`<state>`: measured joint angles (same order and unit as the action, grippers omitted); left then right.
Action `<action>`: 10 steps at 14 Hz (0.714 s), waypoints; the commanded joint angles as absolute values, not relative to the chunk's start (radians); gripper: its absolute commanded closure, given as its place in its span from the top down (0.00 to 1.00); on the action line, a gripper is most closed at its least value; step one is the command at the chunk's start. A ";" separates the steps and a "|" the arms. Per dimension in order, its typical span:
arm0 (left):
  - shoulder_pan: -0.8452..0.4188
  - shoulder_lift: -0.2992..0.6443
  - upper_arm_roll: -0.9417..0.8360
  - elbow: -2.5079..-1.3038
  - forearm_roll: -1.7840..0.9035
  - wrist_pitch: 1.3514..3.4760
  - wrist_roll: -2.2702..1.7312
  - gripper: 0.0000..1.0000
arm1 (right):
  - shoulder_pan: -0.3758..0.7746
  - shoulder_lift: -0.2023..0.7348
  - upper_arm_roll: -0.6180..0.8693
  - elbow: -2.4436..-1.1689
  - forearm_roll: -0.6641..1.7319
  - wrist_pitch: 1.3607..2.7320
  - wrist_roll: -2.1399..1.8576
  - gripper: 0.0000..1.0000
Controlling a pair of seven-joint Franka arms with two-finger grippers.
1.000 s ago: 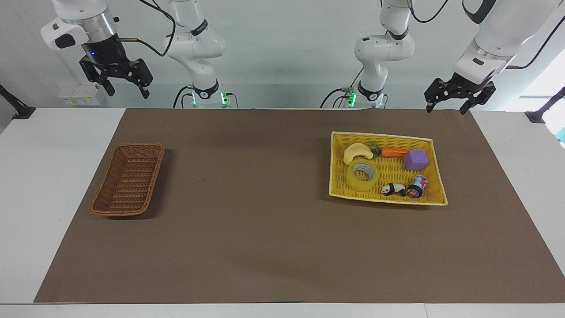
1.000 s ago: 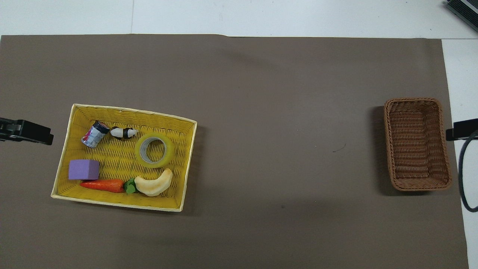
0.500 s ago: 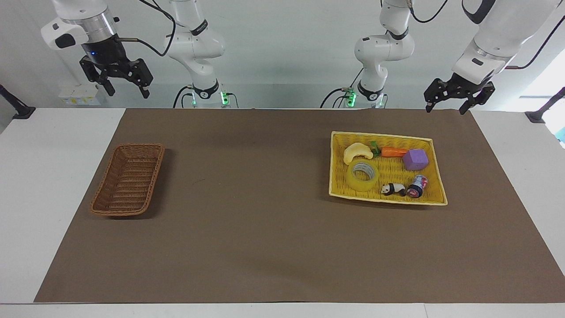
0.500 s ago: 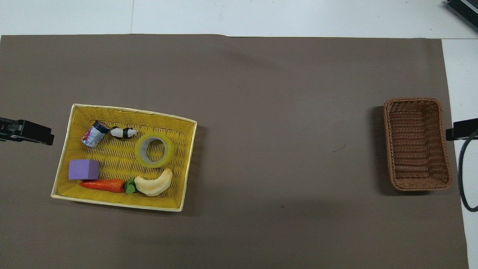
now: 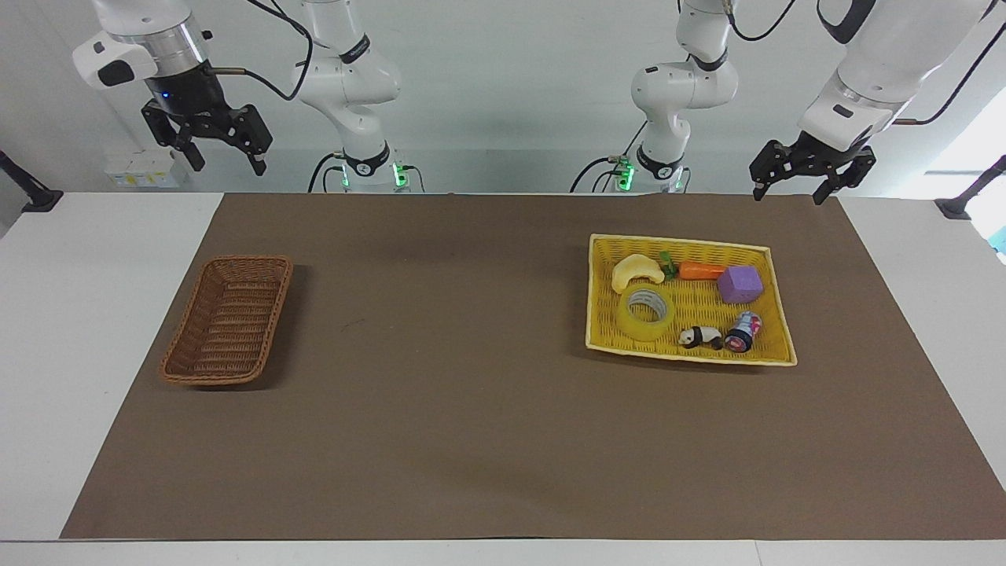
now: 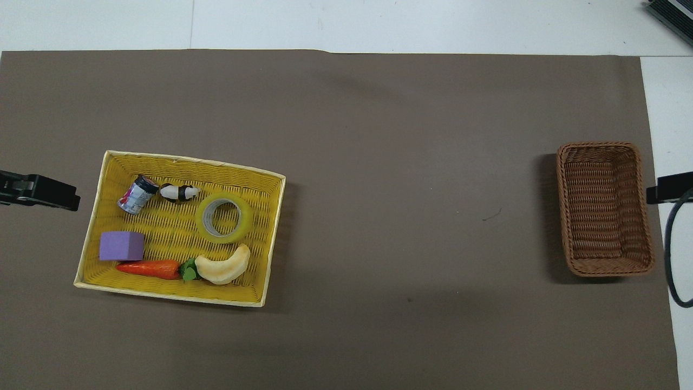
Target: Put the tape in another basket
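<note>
The tape [image 5: 646, 314] lies flat, hole up, in the yellow tray [image 5: 601, 244] at the left arm's end of the tabletop, farther from the robots than the crescent toy [image 5: 637, 271] and beside the panda figure [image 5: 700, 337]. Being a ring, it has no long axis in plan; its own axis points straight up, so a descent from above can straddle the wall or the whole roll.

The left end effector [image 5: 788, 191], fingers apart and empty, hangs high past the tray's outer short end, about level with the can. From there the tape lies toward the table's middle, with the can and panda between. The left arm is clearly the nearer 1.

The basket [image 5: 228, 318] sits well apart at the right arm's end, holding nothing. The right end effector [image 5: 222, 160] waits high above that end, fingers spread and empty.

Against the frame 1 second ago, the left end effector has edged slightly toward the table's middle; the right has stayed still; nothing on the tabletop has moved.
</note>
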<state>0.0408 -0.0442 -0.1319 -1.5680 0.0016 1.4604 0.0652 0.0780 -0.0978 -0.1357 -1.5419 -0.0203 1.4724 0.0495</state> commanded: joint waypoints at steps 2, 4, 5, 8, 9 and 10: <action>-0.055 -0.074 -0.129 -1.600 -0.003 1.480 -0.061 1.00 | 0.072 -0.110 -0.130 -1.551 -0.017 1.479 0.028 1.00; -0.113 -0.075 -0.129 -1.597 -0.002 1.480 -0.141 1.00 | 0.072 -0.110 -0.130 -1.551 -0.017 1.479 0.028 1.00; -0.121 -0.080 -0.130 -1.600 -0.002 1.480 -0.150 1.00 | 0.072 -0.110 -0.130 -1.551 -0.017 1.479 0.028 1.00; -0.120 -0.081 -0.130 -1.649 -0.002 1.512 -0.152 1.00 | 0.072 -0.110 -0.130 -1.551 -0.017 1.479 0.028 1.00; -0.120 -0.086 -0.130 -1.679 -0.002 1.546 -0.153 1.00 | 0.072 -0.110 -0.130 -1.551 -0.017 1.479 0.028 1.00; -0.117 -0.092 -0.130 -1.707 -0.002 1.575 -0.153 1.00 | 0.072 -0.110 -0.130 -1.551 -0.017 1.479 0.028 1.00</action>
